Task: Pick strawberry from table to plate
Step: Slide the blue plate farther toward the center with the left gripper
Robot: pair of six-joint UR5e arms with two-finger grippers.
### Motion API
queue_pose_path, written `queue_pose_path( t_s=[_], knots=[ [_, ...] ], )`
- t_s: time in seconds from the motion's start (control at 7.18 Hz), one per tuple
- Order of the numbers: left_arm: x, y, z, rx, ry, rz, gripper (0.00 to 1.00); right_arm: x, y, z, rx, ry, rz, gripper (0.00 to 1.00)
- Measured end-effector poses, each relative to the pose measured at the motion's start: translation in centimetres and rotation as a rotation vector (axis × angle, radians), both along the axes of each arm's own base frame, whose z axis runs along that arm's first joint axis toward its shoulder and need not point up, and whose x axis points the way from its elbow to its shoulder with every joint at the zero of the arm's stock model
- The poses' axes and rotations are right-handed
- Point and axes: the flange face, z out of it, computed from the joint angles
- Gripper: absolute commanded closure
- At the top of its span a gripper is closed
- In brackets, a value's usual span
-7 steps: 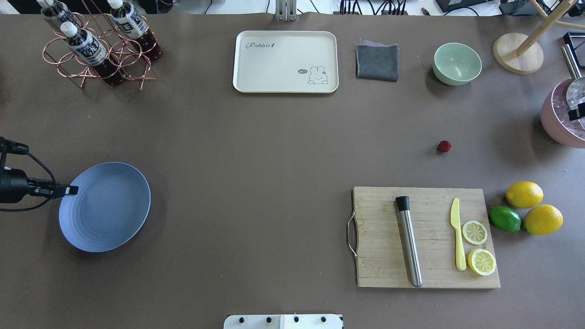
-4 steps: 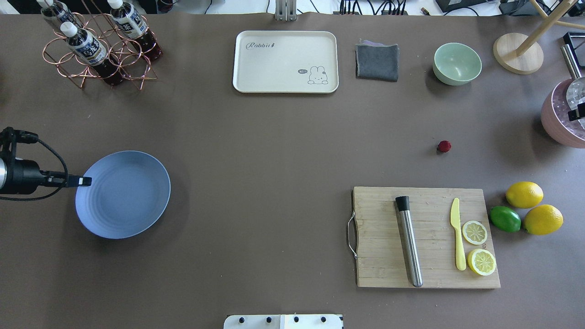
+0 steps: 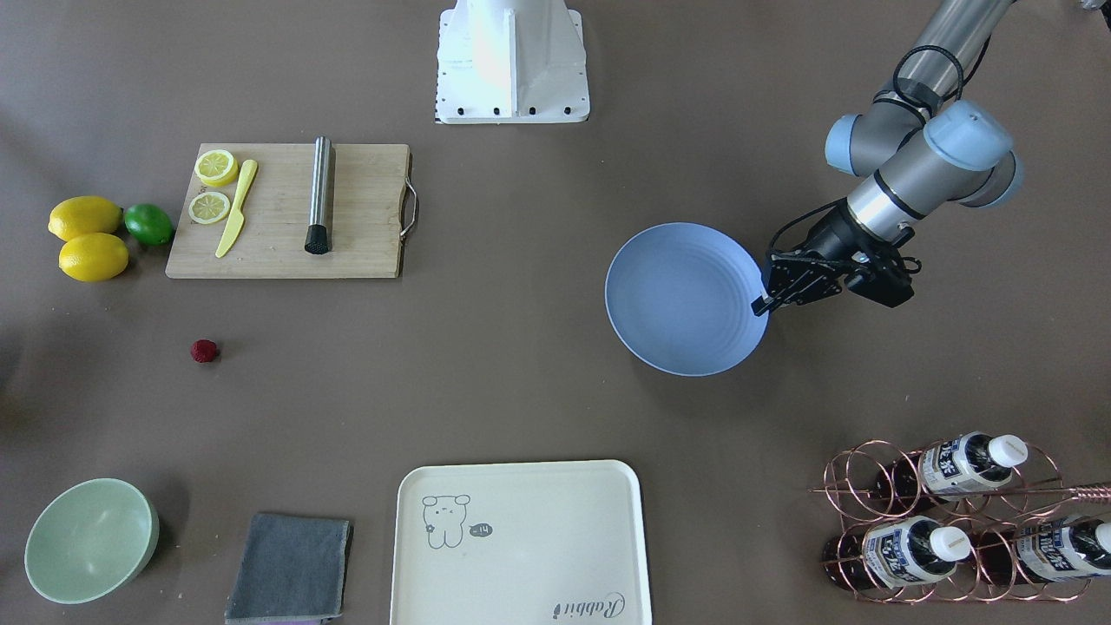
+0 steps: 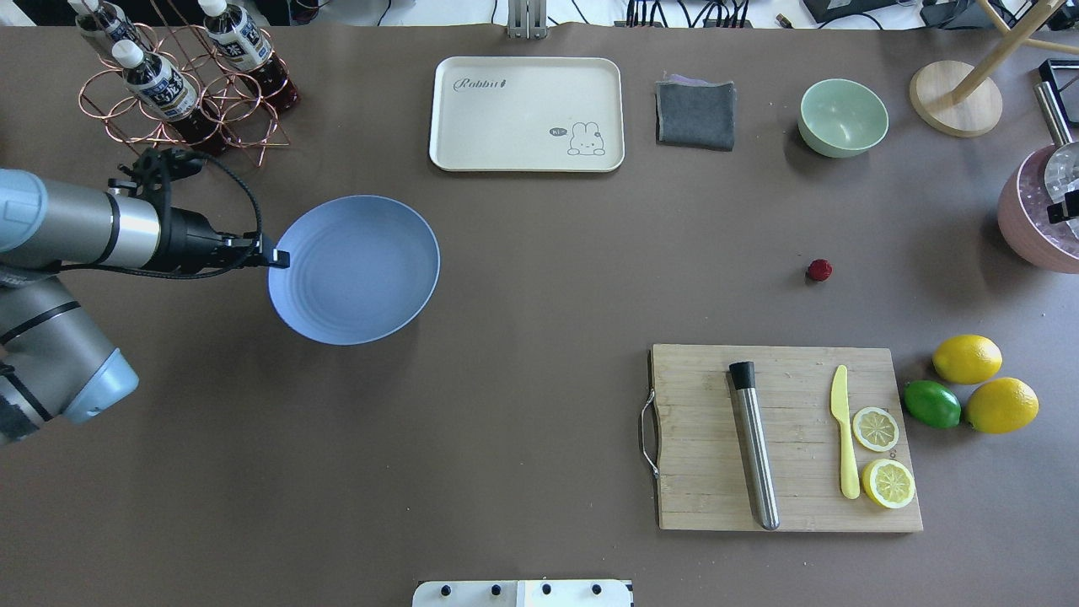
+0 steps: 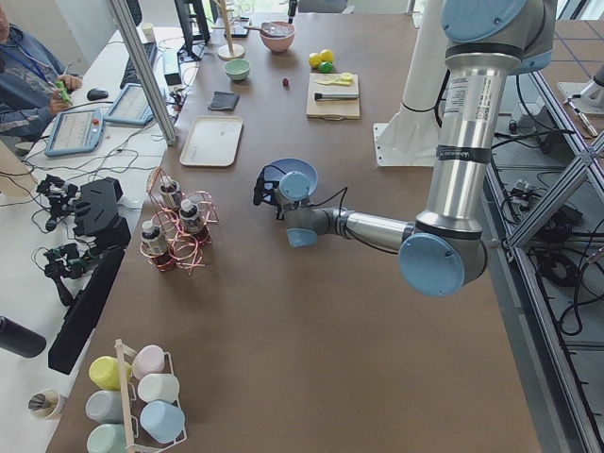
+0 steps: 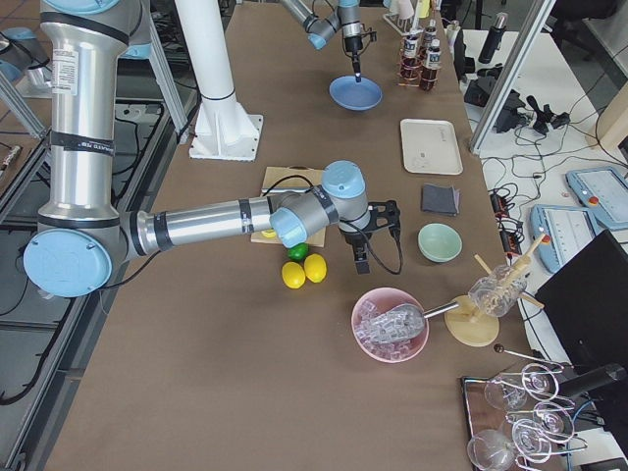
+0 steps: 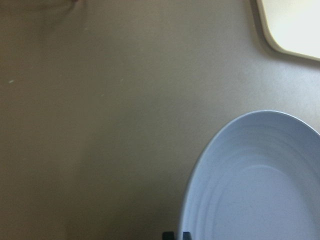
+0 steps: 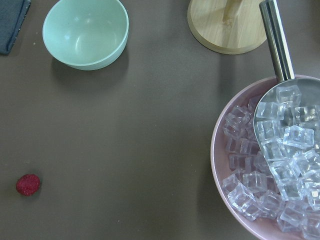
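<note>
The strawberry (image 4: pixel 818 270) (image 3: pixel 204 351) (image 8: pixel 28 184), small and dark red, lies on the brown table (image 4: pixel 539 278), in its right half beyond the cutting board. My left gripper (image 4: pixel 278 260) (image 3: pixel 762 305) is shut on the near-left rim of the light blue plate (image 4: pixel 358 271) (image 3: pixel 681 299) (image 7: pixel 260 185), which casts a shadow on the table's left-middle part. The plate has nothing in it. My right gripper (image 6: pixel 359 263) hangs near the pink ice bowl, right of the strawberry. I cannot tell whether it is open or shut.
A wooden cutting board (image 4: pixel 716 472) carries a steel muddler, a yellow knife and two lemon slices. Two lemons and a lime (image 4: pixel 931 403) lie to its right. At the back stand a cream tray (image 4: pixel 526 114), grey cloth (image 4: pixel 696 114), green bowl (image 4: pixel 843 116) and bottle rack (image 4: pixel 181 84).
My left gripper has carried the plate rightward and farther from the robot, away from the table's left edge. The strawberry has not moved.
</note>
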Motion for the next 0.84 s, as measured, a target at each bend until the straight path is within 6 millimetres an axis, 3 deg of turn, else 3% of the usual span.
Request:
queue_pose_path(
  t_s=[0.14,0.42,0.56,0.84],
  knots=[
    [4.0,0.1,-3.2,-0.018,-0.004,-0.012,1.00,0.0,0.0,0.0,-0.001,0.000,0.000,0.00],
    [12.0,2.4,-9.1,-0.039,-0.005,-0.040,1.00,0.0,0.0,0.1,-0.002,0.001,0.001,0.00],
    [14.2,3.3,-10.7,-0.041,-0.006,-0.054,1.00,0.0,0.0,0.1,-0.002,0.002,0.001,0.00],
    [16.8,3.3,-11.5,-0.048,-0.019,-0.073,1.00,0.0,0.0,0.1,-0.003,0.002,0.001,0.00]
  ],
)
